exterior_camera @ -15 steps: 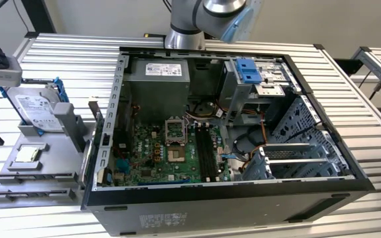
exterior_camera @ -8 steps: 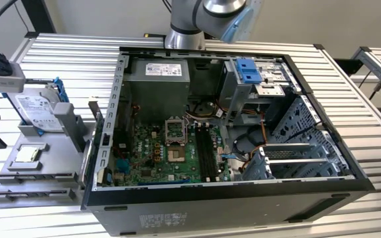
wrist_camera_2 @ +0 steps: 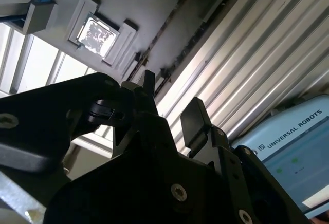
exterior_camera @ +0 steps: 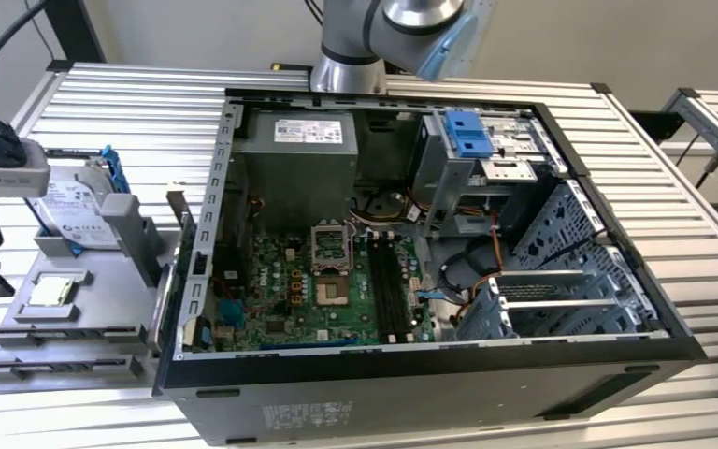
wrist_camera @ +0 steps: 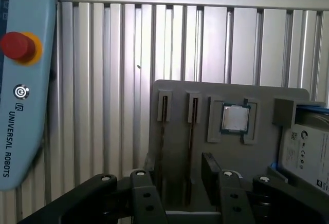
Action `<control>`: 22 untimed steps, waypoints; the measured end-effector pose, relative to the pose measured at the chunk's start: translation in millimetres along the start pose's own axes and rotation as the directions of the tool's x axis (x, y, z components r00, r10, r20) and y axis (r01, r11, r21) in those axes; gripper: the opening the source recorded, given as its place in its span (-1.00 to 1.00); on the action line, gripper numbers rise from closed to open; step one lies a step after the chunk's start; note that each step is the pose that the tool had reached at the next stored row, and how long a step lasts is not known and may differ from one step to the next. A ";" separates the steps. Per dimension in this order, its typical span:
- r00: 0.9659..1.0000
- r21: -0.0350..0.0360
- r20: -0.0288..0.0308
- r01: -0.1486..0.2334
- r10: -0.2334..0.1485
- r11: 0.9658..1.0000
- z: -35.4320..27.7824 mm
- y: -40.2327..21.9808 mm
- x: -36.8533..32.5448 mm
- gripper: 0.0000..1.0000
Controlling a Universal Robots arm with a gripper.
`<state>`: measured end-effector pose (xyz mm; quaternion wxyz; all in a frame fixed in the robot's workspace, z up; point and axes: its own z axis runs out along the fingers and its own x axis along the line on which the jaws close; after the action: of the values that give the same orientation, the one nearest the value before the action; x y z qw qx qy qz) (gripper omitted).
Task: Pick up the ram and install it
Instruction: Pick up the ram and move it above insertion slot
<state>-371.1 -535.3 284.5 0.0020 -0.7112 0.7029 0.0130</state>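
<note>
Pincer (wrist_camera: 175, 170): released, fingers spread, nothing between them. It hangs low over the near end of the grey holder tray (wrist_camera: 257, 93).

Ram (wrist_camera: 190, 131): not yet picked up. In the first wrist view it stands on edge in a narrow slot of the tray and shows as a thin dark strip. Its long axis runs straight away from the pincer, and the line of the slot passes through the gap between my two fingers. The fingers therefore stand to either side of the stick's flat faces, which I judge to be the right alignment for a grasp across its thickness. The stick's near end shows back between the fingers.

A second slot (wrist_camera: 163, 108) lies just beside the first and parallel to it. Whether it holds a stick I cannot tell.

Farther along the tray sit a processor chip (wrist_camera: 235, 118) in its recess and a hard drive (wrist_camera: 308, 152) at the tray's edge. Beyond the tray is the ribbed metal table (wrist_camera: 103, 80), with a teach pendant (wrist_camera: 25, 106) lying on it.

In the exterior view the open computer case (exterior_camera: 434, 393) stands to the right of the tray. Its black memory slots (exterior_camera: 391, 281) are well apart from the ram.
</note>
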 end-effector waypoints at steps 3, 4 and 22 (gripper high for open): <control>1.000 0.000 0.000 0.000 0.000 1.000 3.0 0.0 3.7 1.00; 1.000 0.000 0.000 0.000 0.000 1.000 3.9 0.0 5.2 1.00; 1.000 0.000 0.000 0.025 -0.025 1.000 23.1 0.6 14.1 1.00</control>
<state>-371.9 -548.9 261.1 0.0019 -0.7199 0.6940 0.0131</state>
